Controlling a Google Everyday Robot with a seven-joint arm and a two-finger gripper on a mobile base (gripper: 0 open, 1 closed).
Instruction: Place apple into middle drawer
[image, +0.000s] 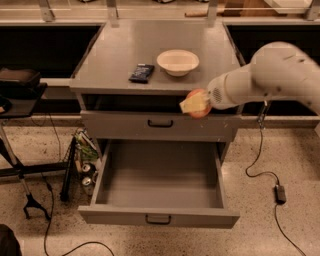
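Camera view: looks down at the front of a grey cabinet (95, 82) standing on a speckled floor (280, 235).
Middle drawer (160, 218): nearest of all, pulled well out, its grey inside bare and its small black handle centred on the front panel.
Floor beside it: some cans (87, 172) lie by the drawer's left wall; a black cable (260, 167) with a small box on it runs along the right.
Gripper (192, 104): hangs in the air above the drawer's back right part, in front of the cabinet face and just under the top's front edge.
Grip: the pale yellowish fingers (190, 104) are closed around the apple, one lying across its front.
Apple (200, 114): sits in the gripper, at the end of the white arm (270, 75), clear of both the top and the drawer floor.
Apple's look: round and red-orange, showing above and below the finger that crosses it; much of its face is hidden.
Upper drawer (125, 126): closed, directly behind and below the apple, with a like black handle.
Cabinet top: a dark packet (142, 73) lies left of centre.
Bowl (178, 62): cream, upright, just right of the packet and farther back than the apple.
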